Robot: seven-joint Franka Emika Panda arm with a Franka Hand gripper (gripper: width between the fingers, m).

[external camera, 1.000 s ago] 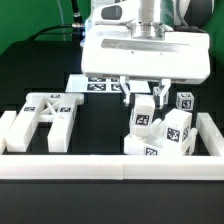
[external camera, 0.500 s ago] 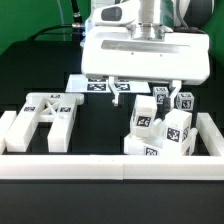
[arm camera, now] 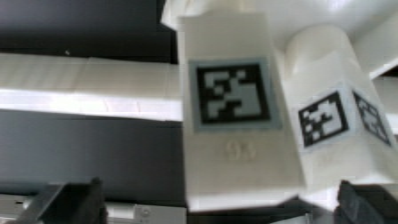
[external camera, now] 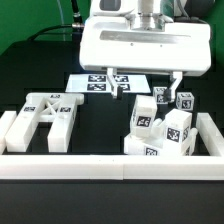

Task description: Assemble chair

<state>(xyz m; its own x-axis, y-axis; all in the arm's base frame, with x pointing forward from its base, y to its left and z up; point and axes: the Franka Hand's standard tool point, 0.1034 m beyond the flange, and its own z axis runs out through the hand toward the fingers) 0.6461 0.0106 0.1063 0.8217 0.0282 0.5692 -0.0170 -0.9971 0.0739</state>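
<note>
1. Worktop (external camera: pixel 95 130): black surface carrying everything listed below.
2. Border rail (external camera: pixel 110 166): long, low and white, running along the near edge, with short returns at both ends.
3. Arm's hand body (external camera: pixel 145 48): broad white housing, raised at the top of the exterior view.
4. X-braced frame (external camera: pixel 45 112): chair part, white. It lies flat on the worktop at the exterior view's left, close to the rail, with tags on its upper face.
5. Cluster of smaller chair parts (external camera: pixel 160 130): white tagged blocks and legs grouped at the exterior view's right. Some stand upright and some lean against each other. The cluster is well apart from the frame.
6. Marker board (external camera: pixel 95 84): thin, flat and white, behind the parts, partly hidden by the hand.
7. Tagged block (arm camera: pixel 228 110): one of the cluster, seen in the wrist view directly under the hand, with a rounded part (arm camera: pixel 334 95) touching its side.
8. Fingers (external camera: pixel 178 78): spread wide and holding nothing. They hang above the cluster, and in the wrist view their dark tips flank the tagged block without touching it.
</note>
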